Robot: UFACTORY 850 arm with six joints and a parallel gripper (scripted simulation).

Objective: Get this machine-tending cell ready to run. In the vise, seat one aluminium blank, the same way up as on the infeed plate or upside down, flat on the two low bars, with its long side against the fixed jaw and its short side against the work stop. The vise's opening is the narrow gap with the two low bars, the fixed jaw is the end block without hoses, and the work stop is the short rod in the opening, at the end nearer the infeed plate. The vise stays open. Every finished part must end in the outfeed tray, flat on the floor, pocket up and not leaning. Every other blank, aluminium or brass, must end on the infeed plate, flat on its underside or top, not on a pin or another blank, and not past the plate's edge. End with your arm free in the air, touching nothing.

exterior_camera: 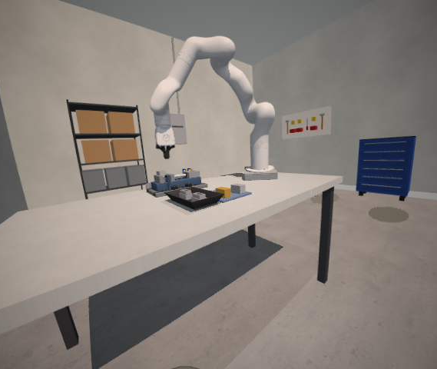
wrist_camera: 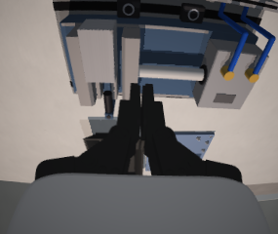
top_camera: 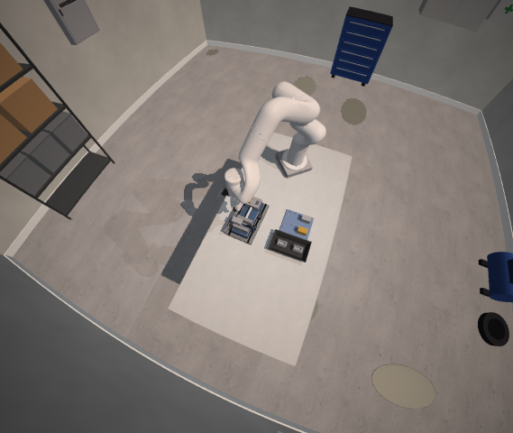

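Note:
My gripper [exterior_camera: 166, 152] is shut and empty, and hangs in the air above the vise [exterior_camera: 177, 181]. In the wrist view its fingertips [wrist_camera: 140, 92] point down just to the right of the vise opening. In the opening a narrow grey block [wrist_camera: 131, 58] lies alongside the fixed jaw [wrist_camera: 96, 65]; it looks like an aluminium blank. The short dark work stop [wrist_camera: 107, 100] stands just below it. The jaw with blue hoses [wrist_camera: 228, 85] sits apart on the right. The infeed plate [top_camera: 297, 222] holds a brass blank [top_camera: 302, 230] and an aluminium blank [top_camera: 303, 216]. The outfeed tray [top_camera: 288, 245] holds two finished parts [top_camera: 281, 243] [top_camera: 297, 248].
The vise, plate and tray stand close together on the white table, near the arm's base [top_camera: 296, 165]. A shelf rack [exterior_camera: 107, 147] stands behind the table and a blue drawer cabinet [exterior_camera: 385, 165] stands at the far wall.

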